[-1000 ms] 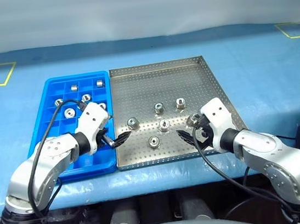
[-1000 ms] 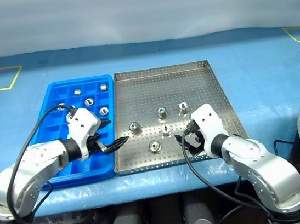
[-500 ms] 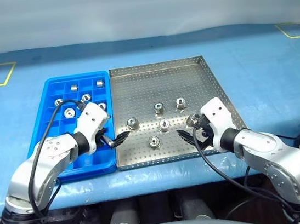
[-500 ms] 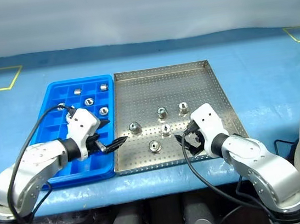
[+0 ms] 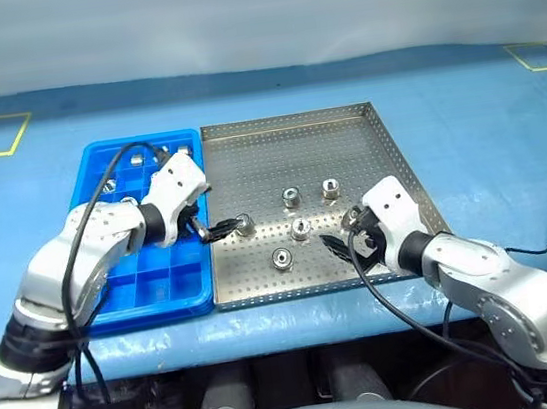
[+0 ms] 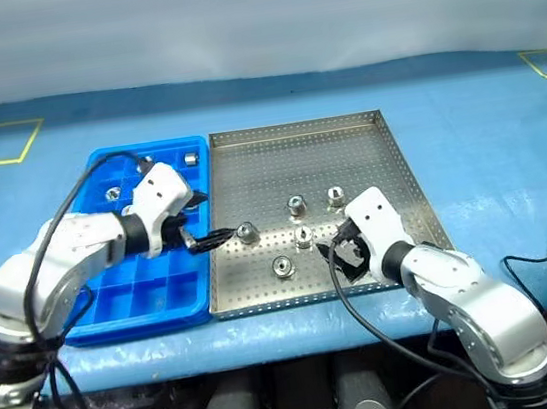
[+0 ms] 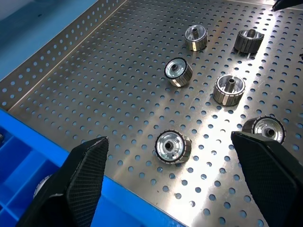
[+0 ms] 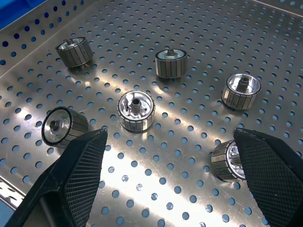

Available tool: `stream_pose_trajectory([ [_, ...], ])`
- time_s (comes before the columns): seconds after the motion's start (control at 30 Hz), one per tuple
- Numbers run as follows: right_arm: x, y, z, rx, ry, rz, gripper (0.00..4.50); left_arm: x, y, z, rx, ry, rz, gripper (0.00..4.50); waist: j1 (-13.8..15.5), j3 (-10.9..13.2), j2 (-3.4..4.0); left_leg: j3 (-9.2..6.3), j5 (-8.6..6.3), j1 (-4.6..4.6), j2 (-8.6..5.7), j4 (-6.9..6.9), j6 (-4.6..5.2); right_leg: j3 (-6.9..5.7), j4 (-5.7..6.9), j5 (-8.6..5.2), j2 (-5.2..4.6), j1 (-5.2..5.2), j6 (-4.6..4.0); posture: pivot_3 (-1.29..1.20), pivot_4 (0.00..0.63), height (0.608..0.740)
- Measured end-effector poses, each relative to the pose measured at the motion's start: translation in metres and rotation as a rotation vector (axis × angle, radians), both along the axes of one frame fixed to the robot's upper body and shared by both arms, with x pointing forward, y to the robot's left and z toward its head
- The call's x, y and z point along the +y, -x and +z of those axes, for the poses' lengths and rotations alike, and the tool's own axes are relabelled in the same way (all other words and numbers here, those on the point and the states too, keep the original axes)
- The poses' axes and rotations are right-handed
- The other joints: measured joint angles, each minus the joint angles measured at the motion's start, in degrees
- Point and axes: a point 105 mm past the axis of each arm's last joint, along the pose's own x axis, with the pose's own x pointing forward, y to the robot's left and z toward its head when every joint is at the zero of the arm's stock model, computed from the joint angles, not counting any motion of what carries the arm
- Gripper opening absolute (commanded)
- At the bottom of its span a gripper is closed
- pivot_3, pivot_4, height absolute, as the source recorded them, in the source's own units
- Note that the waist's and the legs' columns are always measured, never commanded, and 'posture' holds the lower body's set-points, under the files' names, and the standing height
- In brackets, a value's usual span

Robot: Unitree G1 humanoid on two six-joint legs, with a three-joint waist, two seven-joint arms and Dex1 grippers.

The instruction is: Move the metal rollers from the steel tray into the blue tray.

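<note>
Blue tray (image 5: 113, 286) on the left of the blue counter (image 5: 475, 127), with a few metal rollers (image 5: 179, 152) already sitting in its far squares. Touching it on the right — the steel tray (image 5: 344, 125), side by side, long edges together.

Left end effector (image 5: 219, 231) wide open, holding nothing, tips low over the near-left part of the steel tray. Nearest roller (image 5: 243, 224) just beside those tips, at about three o'clock from them, lying tipped so its dark hole faces up and sideways. From the left wrist camera, same roller (image 7: 173, 147) sits between the two open fingers (image 7: 87, 165), a bit ahead. Likely next: short push forward, then squeeze.

Five more rollers (image 5: 291, 197) spread about the steel tray, standing or tipped over.

Right end effector (image 5: 345, 246) also wide open and empty, near the tray's right-front edge — farther from that roller, so left arm better placed.

Pale wall beyond the counter; yellow tape squares at the far corners.
</note>
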Motion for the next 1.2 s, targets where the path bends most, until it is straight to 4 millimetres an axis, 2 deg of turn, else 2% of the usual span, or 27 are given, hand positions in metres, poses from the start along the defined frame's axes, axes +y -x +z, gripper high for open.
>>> stream_pose_trajectory([
  [0.27,0.000,0.000,-0.002,-0.009,-0.014,-0.027,4.48,-0.022,-0.024,-0.018,0.170,-0.084,-0.083,4.49,-0.7,0.0,0.00,0.02,-0.01,-0.06,-0.17,0.01,0.03,0.04,-0.02,0.16,0.05,-0.06,0.27,-0.04,0.150,0.740],
  [0.6,0.000,0.004,-0.008,0.004,-0.031,-0.060,4.48,-0.016,-0.036,-0.056,0.253,-0.306,-0.139,4.49,-2.1,0.0,0.00,0.09,-0.03,-0.07,-0.14,0.04,0.06,0.15,0.01,0.18,0.05,-0.10,0.30,-0.08,0.150,0.740],
  [0.7,0.001,0.005,-0.007,0.000,-0.034,-0.061,4.50,-0.016,-0.036,-0.064,0.271,-0.345,-0.157,3.91,-2.2,0.0,0.00,0.09,-0.04,-0.08,-0.09,0.09,0.08,0.16,0.02,0.19,0.04,-0.09,0.31,-0.08,0.150,0.740],
  [0.83,0.000,0.005,-0.005,-0.011,-0.031,-0.070,4.50,-0.017,-0.037,-0.066,0.272,-0.377,-0.177,2.58,-2.3,0.0,0.00,0.11,-0.08,-0.10,0.03,0.19,0.13,0.19,0.04,0.20,0.05,-0.10,0.34,-0.09,0.150,0.740],
  [0.93,0.000,0.004,-0.006,-0.011,-0.031,-0.074,4.50,-0.016,-0.037,-0.066,0.272,-0.392,-0.179,1.76,-2.3,0.0,0.00,0.12,-0.11,-0.14,0.07,0.34,0.20,0.20,0.11,0.21,0.04,-0.10,0.35,-0.08,0.150,0.740],
  [1.07,0.000,0.004,-0.006,-0.013,-0.031,-0.078,4.50,-0.021,-0.040,-0.060,0.253,-0.350,-0.164,1.76,-2.3,0.0,0.00,0.11,-0.16,-0.27,0.11,0.61,0.28,0.19,0.14,0.22,0.03,-0.11,0.38,-0.08,0.150,0.740],
  [1.2,0.001,0.003,-0.005,-0.016,-0.028,-0.073,4.50,-0.021,-0.058,-0.020,0.131,-0.149,-0.012,1.76,-2.3,0.0,0.01,0.16,-0.22,-0.29,0.11,0.82,0.38,0.26,0.17,0.32,0.00,-0.09,0.55,-0.07,0.150,0.740],
])
